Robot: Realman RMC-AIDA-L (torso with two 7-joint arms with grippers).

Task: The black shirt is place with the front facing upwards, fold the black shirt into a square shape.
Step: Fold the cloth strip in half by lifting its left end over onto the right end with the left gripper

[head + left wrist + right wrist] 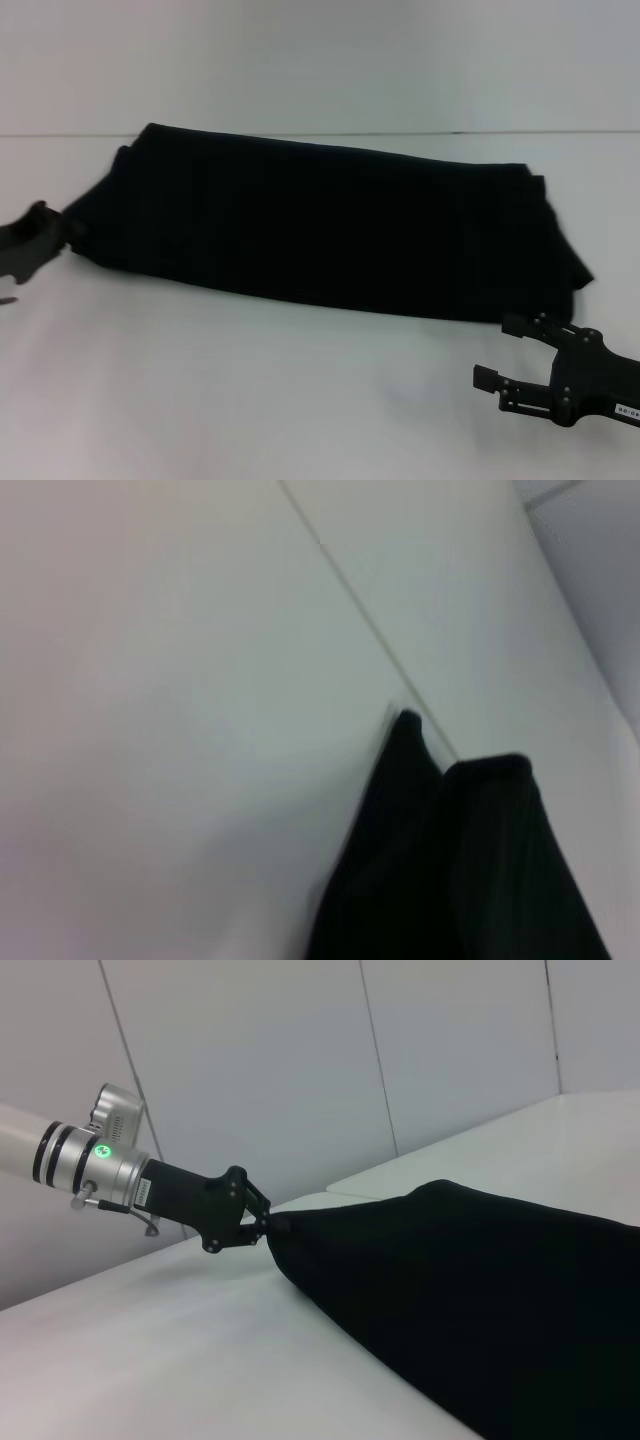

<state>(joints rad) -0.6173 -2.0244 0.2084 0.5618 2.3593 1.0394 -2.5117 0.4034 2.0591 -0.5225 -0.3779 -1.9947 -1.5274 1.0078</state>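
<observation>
Nearest to the robot, at the near right of the white bench point(250, 400), the right gripper point(495, 352) is hovering just off the shirt's near right corner, its two fingers spread apart and pinching nothing, pointing left over bare bench. The black shirt point(320, 225) is lying across the middle of the bench as a long folded band, running from the left side toward the right, with its near edge slanting closer to the robot on the right; no lettering or label is showing on the upper face. At the left edge of the scene, the left gripper point(62, 232) is sitting at the shirt's left end, and the right wrist view is showing that left gripper point(262, 1224) with its tips pressed together on a small bunch of cloth at that end of the shirt point(480, 1300). The left wrist view is catching only a dark folded edge of the shirt point(450, 870) against the pale bench. Behind the bench, a plain white wall point(320, 60) is closing off the far side.
</observation>
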